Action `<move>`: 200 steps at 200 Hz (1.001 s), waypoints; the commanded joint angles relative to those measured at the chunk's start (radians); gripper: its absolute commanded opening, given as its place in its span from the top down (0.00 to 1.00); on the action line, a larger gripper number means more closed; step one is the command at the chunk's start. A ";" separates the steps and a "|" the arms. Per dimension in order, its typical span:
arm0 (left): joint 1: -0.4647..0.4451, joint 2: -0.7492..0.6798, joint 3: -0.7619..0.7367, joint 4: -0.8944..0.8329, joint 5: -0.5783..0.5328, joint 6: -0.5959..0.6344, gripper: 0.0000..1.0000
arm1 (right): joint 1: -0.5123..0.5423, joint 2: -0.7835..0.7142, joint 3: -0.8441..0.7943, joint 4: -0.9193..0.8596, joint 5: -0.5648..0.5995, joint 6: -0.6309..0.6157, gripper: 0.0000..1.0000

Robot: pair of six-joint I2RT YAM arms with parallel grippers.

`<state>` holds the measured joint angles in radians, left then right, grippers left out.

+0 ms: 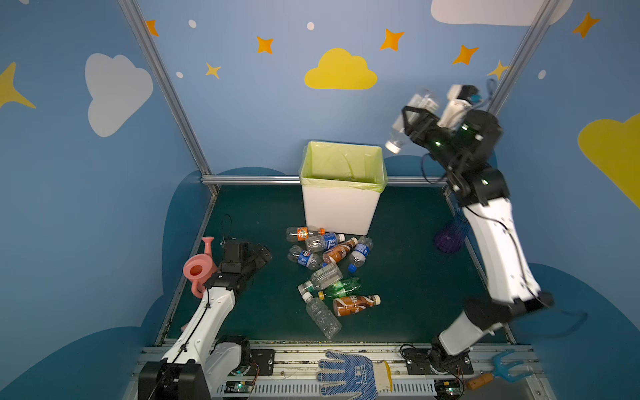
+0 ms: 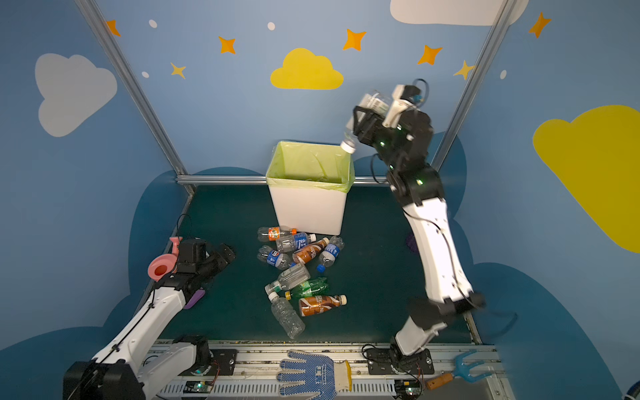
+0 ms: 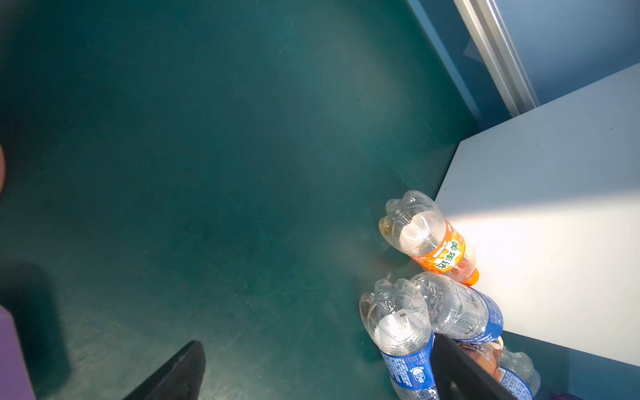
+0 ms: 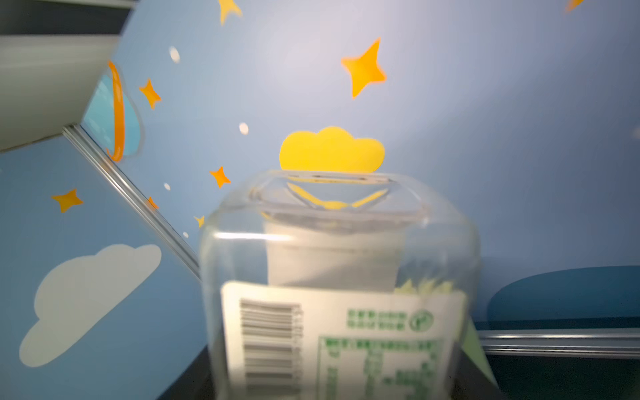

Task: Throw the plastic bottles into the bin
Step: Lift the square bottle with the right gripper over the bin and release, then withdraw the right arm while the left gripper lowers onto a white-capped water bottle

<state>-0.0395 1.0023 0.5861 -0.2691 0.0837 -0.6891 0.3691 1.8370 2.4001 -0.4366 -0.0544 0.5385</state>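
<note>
Step in hand: the drop. My R gripper (image 1: pixel 409 121) is raised high, up & to the R of the bin (image 1: pixel 339 211), w/ a clear bottle (image 1: pixel 419 99) sitting btwn the jaws, cap end pointing down toward the rim. Pics are blurred there, so I can't tell whether the jaws clamp it or are loose around it. My R wrist view shows only the bottle's base & white label close up, w/ a bit of the bin's pale green liner behind it. In both top views the cap end looks near the bin's far R corner, not squarely over the opening.

Next, I reckon: bring the bottle over the opening, spread the jaws fully, let it fall clear of the rim. Risk: it clips the edge & bounces out.

My L gripper (image 1: pixel 261 256) sits low over the mat (image 1: pixel 408 277), jaws wide, nothing in them, just L of the other bottles (image 1: pixel 327 277) lying in front of the bin. Those come after.
</note>
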 commanded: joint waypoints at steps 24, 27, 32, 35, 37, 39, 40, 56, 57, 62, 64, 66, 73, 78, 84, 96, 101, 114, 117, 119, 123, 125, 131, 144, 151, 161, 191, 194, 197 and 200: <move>0.005 -0.013 -0.002 -0.019 0.024 -0.004 0.00 | 0.044 0.351 0.586 -0.518 -0.070 -0.072 0.06; 0.005 -0.015 -0.006 -0.018 0.022 -0.005 0.00 | 0.045 0.324 0.557 -0.504 -0.062 -0.077 0.05; 0.005 -0.018 -0.009 -0.013 0.022 -0.005 0.00 | 0.045 0.275 0.490 -0.472 -0.047 -0.081 0.04; 0.004 -0.018 -0.011 -0.012 0.022 -0.005 0.00 | 0.045 0.243 0.437 -0.446 -0.038 -0.084 0.03; 0.004 -0.020 -0.011 -0.012 0.023 -0.006 0.00 | 0.045 0.218 0.396 -0.424 -0.034 -0.085 0.03; 0.004 -0.020 -0.012 -0.010 0.024 -0.007 0.00 | 0.046 0.192 0.351 -0.399 -0.030 -0.085 0.03; 0.004 -0.019 -0.012 -0.010 0.025 -0.007 0.00 | 0.046 0.178 0.327 -0.385 -0.029 -0.086 0.03; 0.004 -0.022 -0.010 -0.014 0.035 -0.003 0.00 | 0.047 -0.071 -0.103 -0.083 -0.001 -0.063 0.02; 0.004 -0.022 -0.009 -0.014 0.036 -0.002 0.00 | 0.047 -0.086 -0.135 -0.065 0.000 -0.061 0.02; 0.004 -0.020 -0.008 -0.016 0.039 0.000 0.00 | 0.048 -0.150 -0.250 0.012 0.014 -0.057 0.02; 0.004 -0.019 -0.007 -0.017 0.040 0.000 0.00 | 0.047 -0.172 -0.283 0.035 0.020 -0.055 0.02; 0.004 -0.019 -0.006 -0.017 0.040 0.003 0.00 | 0.046 -0.191 -0.312 0.051 0.026 -0.053 0.02; 0.004 -0.017 -0.003 -0.020 0.044 0.006 0.00 | 0.041 -0.241 -0.376 0.069 0.038 -0.050 0.02; 0.004 -0.016 -0.001 -0.020 0.047 0.008 0.00 | 0.037 -0.265 -0.402 0.061 0.041 -0.048 0.02; 0.004 -0.014 0.001 -0.021 0.052 0.014 0.00 | 0.032 -0.290 -0.436 0.045 0.042 -0.048 0.02; 0.004 -0.010 0.006 -0.020 0.065 0.023 0.00 | 0.025 -0.343 -0.524 0.039 0.041 -0.052 0.02; 0.004 -0.010 0.006 -0.022 0.072 0.023 0.00 | 0.022 -0.366 -0.569 0.042 0.045 -0.054 0.02; 0.003 -0.017 0.010 -0.031 0.091 0.014 0.00 | 0.008 -0.430 -0.700 0.062 0.053 -0.047 0.02; 0.003 -0.018 0.011 -0.035 0.095 0.009 0.00 | 0.004 -0.447 -0.733 0.071 0.054 -0.043 0.02; 0.002 -0.022 0.011 -0.038 0.099 0.004 0.00 | 0.001 -0.456 -0.755 0.076 0.053 -0.040 0.02; -0.002 -0.027 0.011 -0.039 0.110 -0.003 0.00 | -0.006 -0.479 -0.801 0.088 0.051 -0.035 0.02; -0.002 -0.029 0.009 -0.041 0.116 -0.006 0.00 | -0.009 -0.490 -0.825 0.094 0.048 -0.031 0.02; -0.011 -0.037 0.007 -0.042 0.137 -0.018 0.00 | -0.017 -0.520 -0.885 0.110 0.041 -0.024 0.02; -0.043 -0.056 0.004 -0.069 0.166 -0.041 0.00 | -0.034 -0.582 -1.036 0.138 0.032 -0.014 0.02; -0.073 -0.070 0.006 -0.097 0.154 -0.053 0.00 | -0.043 -0.615 -1.111 0.151 0.031 -0.011 0.02; -0.114 -0.092 0.003 -0.135 0.138 -0.072 0.00 | -0.056 -0.660 -1.216 0.171 0.032 -0.007 0.02; -0.279 -0.149 -0.033 -0.190 0.136 -0.184 0.00 | -0.104 -0.789 -1.493 0.207 0.036 0.048 0.02; -0.291 -0.152 -0.035 -0.197 0.139 -0.195 0.00 | -0.109 -0.801 -1.515 0.208 0.036 0.056 0.02; -0.304 -0.155 -0.037 -0.206 0.144 -0.205 0.00 | -0.114 -0.813 -1.535 0.208 0.036 0.063 0.02; -0.313 -0.158 -0.038 -0.216 0.146 -0.215 0.00 | -0.119 -0.823 -1.560 0.208 0.036 0.072 0.02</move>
<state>-0.2722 0.8707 0.5747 -0.3847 0.2134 -0.7986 0.2832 1.1500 0.9474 -0.2813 -0.0257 0.5491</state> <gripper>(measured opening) 0.997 0.981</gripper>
